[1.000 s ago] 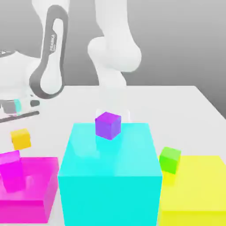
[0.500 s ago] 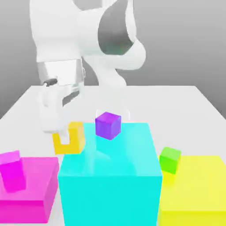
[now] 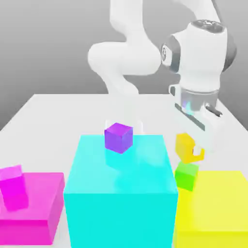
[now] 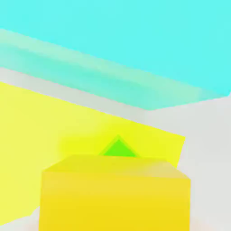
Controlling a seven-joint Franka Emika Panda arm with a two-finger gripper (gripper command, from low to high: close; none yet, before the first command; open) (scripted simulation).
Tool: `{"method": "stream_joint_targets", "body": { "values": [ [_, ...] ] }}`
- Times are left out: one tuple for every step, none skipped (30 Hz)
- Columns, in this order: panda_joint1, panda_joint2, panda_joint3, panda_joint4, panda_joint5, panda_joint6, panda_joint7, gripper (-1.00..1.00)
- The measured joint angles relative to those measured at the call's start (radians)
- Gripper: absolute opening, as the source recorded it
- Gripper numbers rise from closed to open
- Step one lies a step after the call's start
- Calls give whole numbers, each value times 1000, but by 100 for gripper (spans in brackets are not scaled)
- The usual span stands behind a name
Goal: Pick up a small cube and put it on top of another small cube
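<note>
My gripper (image 3: 191, 149) is shut on the small yellow-orange cube (image 3: 185, 145), which hangs a little above the small green cube (image 3: 186, 175) at the exterior view's right. The green cube rests at the far-left corner of the large yellow block (image 3: 218, 208). In the hand view the yellow-orange cube (image 4: 115, 194) sits close to the camera, and a corner of the green cube (image 4: 118, 148) peeks out just beyond it. The held cube covers most of the green one there.
A large cyan block (image 3: 121, 186) stands in the middle with a small purple cube (image 3: 118, 137) on top. A large magenta block (image 3: 34, 206) carries a small magenta cube (image 3: 13, 186) at the exterior view's left. The white table (image 3: 58, 109) extends behind.
The arm has swung from the exterior view's left across to its right, carrying the yellow-orange cube from beside the cyan block to just above the green cube.
</note>
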Motion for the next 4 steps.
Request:
{"method": "stream_joint_targets", "body": {
  "values": [
    [-4, 20, 6, -5, -8, 24, 7, 100],
    [-4, 20, 6, -5, -8, 24, 7, 100],
    [-4, 20, 6, -5, -8, 24, 7, 100],
    [-4, 20, 6, -5, -8, 24, 7, 100]
  ]
}}
